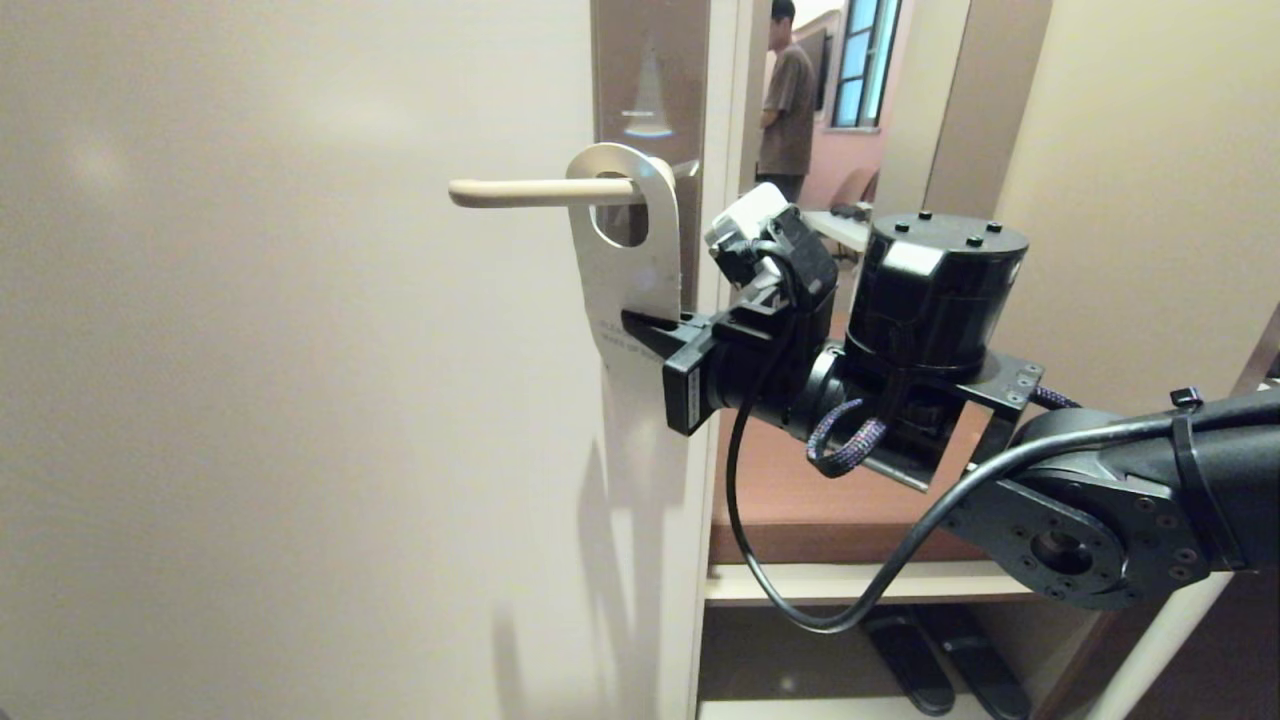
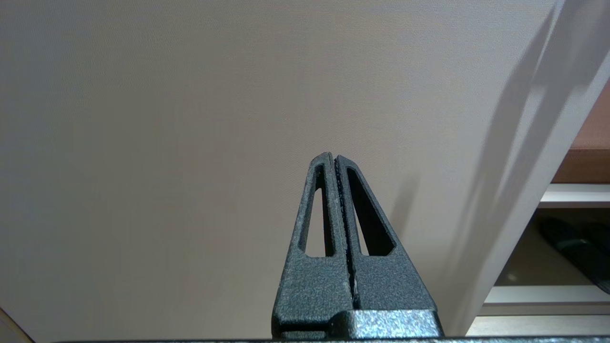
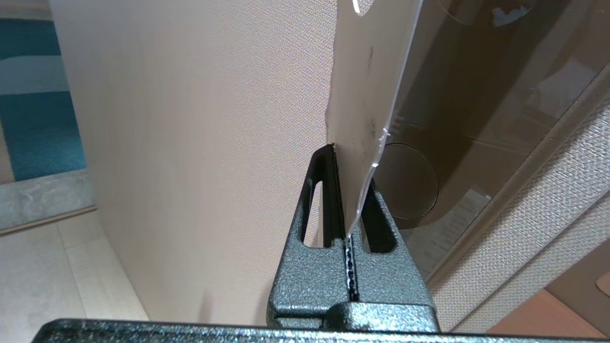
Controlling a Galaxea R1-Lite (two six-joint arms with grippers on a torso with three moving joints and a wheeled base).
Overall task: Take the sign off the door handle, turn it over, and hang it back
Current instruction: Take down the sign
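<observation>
One step of the task looked begun, none finished. The sign [image 1: 622, 270] hung by its oval hole on the door handle [image 1: 530, 192], white face outward. The right gripper [image 1: 650, 330] was clamped on the sign's edge below the hole, jaws closed flat on the card. Lifting off, turning over and rehanging were all left to do. The left gripper [image 2: 335, 164] was closed on nothing, facing the plain door [image 1: 300, 400].

Black jointed right arm [image 1: 1100, 500], round drum housing, looped black cable, braided purple cord, speckled grey-black right gripper [image 3: 345, 200]
</observation>
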